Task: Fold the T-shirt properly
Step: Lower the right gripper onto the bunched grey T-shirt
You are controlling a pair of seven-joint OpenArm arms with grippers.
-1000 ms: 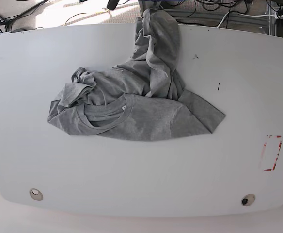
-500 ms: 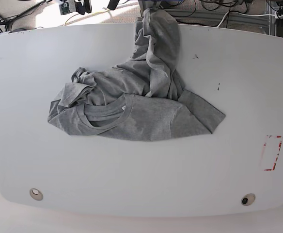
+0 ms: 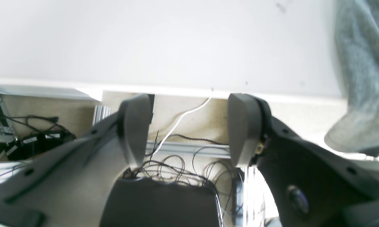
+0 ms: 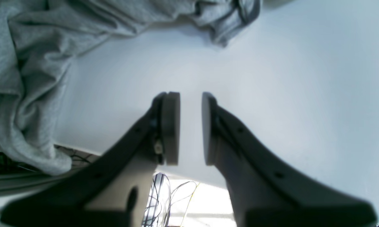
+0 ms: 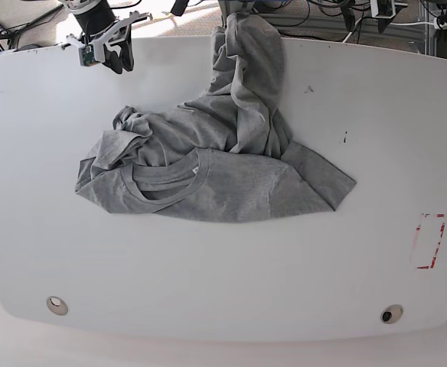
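T-shirt (image 5: 208, 164) sits crumpled mid-table (image 5: 223, 275) in my base view, collar facing the near edge, one end draped over the far edge; my right gripper (image 5: 113, 55) hovers at the far edge, well apart from the shirt; from my left wrist, the left gripper (image 3: 189, 129) hangs past the table's edge over cables (image 3: 177, 170), jaws wide and empty, shirt beside it; from my right wrist, the jaws stand narrowly parted, holding nothing, above bare table near the shirt.
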